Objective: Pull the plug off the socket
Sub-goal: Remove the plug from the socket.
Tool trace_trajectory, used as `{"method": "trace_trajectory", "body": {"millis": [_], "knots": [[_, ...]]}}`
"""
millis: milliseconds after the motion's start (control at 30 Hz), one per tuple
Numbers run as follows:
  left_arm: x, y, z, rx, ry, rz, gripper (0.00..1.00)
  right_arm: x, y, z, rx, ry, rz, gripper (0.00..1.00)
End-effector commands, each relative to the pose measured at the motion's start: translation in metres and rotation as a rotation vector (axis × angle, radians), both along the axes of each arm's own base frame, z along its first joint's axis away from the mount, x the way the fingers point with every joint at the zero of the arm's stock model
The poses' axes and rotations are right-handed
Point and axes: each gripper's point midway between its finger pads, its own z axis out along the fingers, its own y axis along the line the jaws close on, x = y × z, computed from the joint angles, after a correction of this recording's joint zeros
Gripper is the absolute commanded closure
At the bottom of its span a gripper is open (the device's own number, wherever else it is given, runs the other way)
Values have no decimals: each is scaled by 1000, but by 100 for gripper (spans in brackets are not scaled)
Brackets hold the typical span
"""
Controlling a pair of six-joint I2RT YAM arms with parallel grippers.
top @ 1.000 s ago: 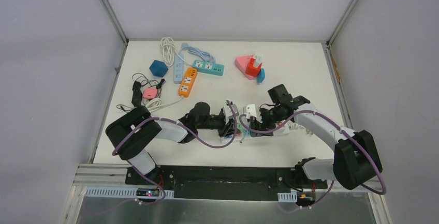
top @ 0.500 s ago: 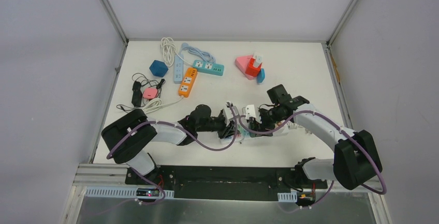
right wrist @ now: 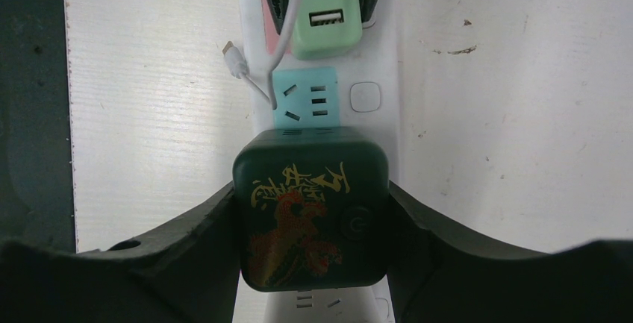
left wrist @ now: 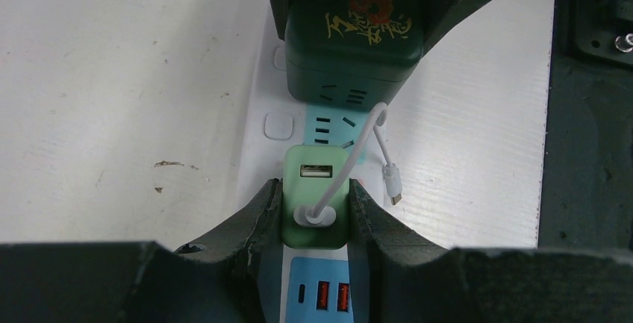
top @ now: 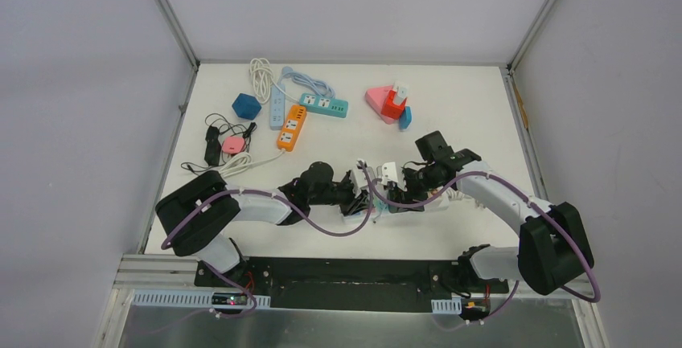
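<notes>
- The left end effector (left wrist: 315, 190) is clamped on a light green USB charger (left wrist: 332, 185), one finger flat against each side.
- The charger sits on a white power strip (right wrist: 377, 54) that lies near the front middle of the tabletop (top: 466, 107), between the two arms.
- From the pictures I cannot tell how deep the charger's pins sit in the socket.
- A white cable (left wrist: 373, 133) is plugged into the charger's lower USB port. It loops over toward 1 o'clock, and its loose connector rests on the tabletop just beside the strip.
- The right end effector (right wrist: 310, 196) is closed tight on a dark green cube adapter (right wrist: 310, 207) (gold lettering and a red figure on its top face).
- In the left wrist view the cube sits at 12 o'clock from the charger on the same strip. A bare teal socket face (right wrist: 306, 103) lies between them.
- Well apart at 11 o'clock, an orange power strip (top: 291, 127) and a teal power strip (top: 324, 105) lie on the tabletop.
</notes>
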Motion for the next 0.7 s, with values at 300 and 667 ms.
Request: {"method": "trace_trajectory", "body": {"millis": [300,667], "knots": [[-1,3,11,-64,62,28,100,8,-6,-8,-52,-23,-21,79],[-15,-8,23,-90,85,-36,100,8,-6,-9,-56,-21,-20,79]]}}
